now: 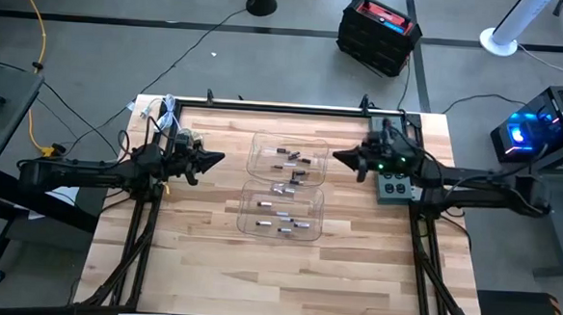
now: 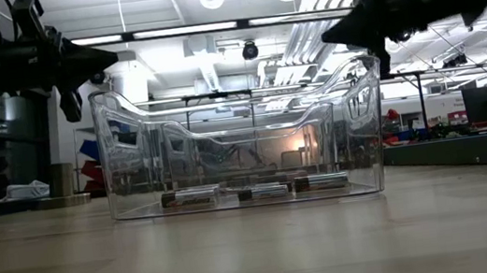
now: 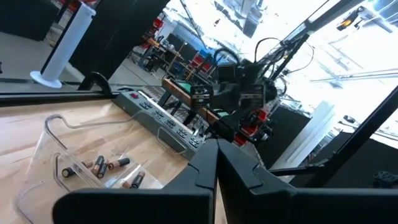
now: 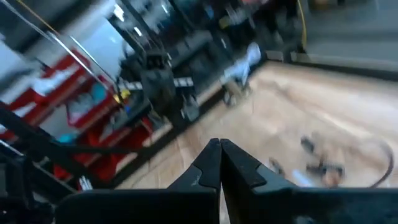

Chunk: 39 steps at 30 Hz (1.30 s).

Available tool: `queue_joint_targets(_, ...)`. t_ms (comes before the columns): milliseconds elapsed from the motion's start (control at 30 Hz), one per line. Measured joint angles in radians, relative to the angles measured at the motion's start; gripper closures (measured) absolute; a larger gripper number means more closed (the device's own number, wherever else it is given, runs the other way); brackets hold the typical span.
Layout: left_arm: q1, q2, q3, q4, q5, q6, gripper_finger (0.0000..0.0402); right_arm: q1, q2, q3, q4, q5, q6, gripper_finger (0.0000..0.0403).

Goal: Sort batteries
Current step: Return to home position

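Sorting looks finished — no batteries (image 1: 287,161) lie loose on the table (image 1: 189,259), as far as the high view shows. The darker ones sit in the tray (image 1: 256,143) directly between the two sets of jaws; the silvery ones fill a second tray (image 1: 243,223) just aside of both. The left gripper (image 1: 220,158) and right gripper (image 1: 338,157) hang pinched shut, empty, facing each other — only parking the arms seems left.
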Motion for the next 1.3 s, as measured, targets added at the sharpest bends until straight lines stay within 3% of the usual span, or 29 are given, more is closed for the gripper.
queue_joint_targets(167, 0.000, 0.000, 0.000, 0.000, 0.000, 0.000, 0.0401, -0.042, -0.002, -0.164, 0.278, -0.028, -0.081, 0.0403)
queue_joint_targets(300, 0.000, -0.006, 0.000, -0.022, 0.000, 0.000, 0.0401, -0.021, -0.002, -0.242, 0.283, -0.053, -0.107, 0.0403)
queue_joint_targets(400, 0.000, -0.058, 0.001, -0.069, 0.000, 0.000, 0.0401, 0.001, -0.002, -0.287, 0.283, 0.013, -0.133, 0.0403)
queue_joint_targets(533, 0.000, -0.189, 0.001, -0.268, 0.000, 0.000, 0.0401, 0.007, -0.002, -0.315, 0.199, 0.103, -0.216, 0.0403)
queue_joint_targets(700, 0.000, -0.359, 0.002, -0.639, 0.007, 0.000, 0.0401, 0.007, -0.002, -0.315, 0.031, 0.110, -0.244, 0.0403)
queue_joint_targets(833, 0.004, -0.435, 0.000, -0.625, 0.050, 0.006, 0.0401, 0.007, -0.006, -0.315, -0.093, 0.112, -0.241, 0.0403)
queue_joint_targets(933, 0.014, -0.472, 0.000, -0.635, 0.042, 0.007, 0.0401, 0.018, -0.126, -0.329, -0.226, 0.116, -0.238, 0.0403)
queue_joint_targets(1067, 0.037, -0.507, 0.000, -0.635, 0.043, 0.007, 0.0401, 0.044, -0.411, -0.366, -0.396, 0.118, -0.237, 0.0402)
queue_joint_targets(1300, 0.049, -0.517, 0.000, -0.635, 0.043, 0.008, 0.0401, 0.053, -0.698, -0.350, -0.363, 0.156, -0.239, 0.0403)
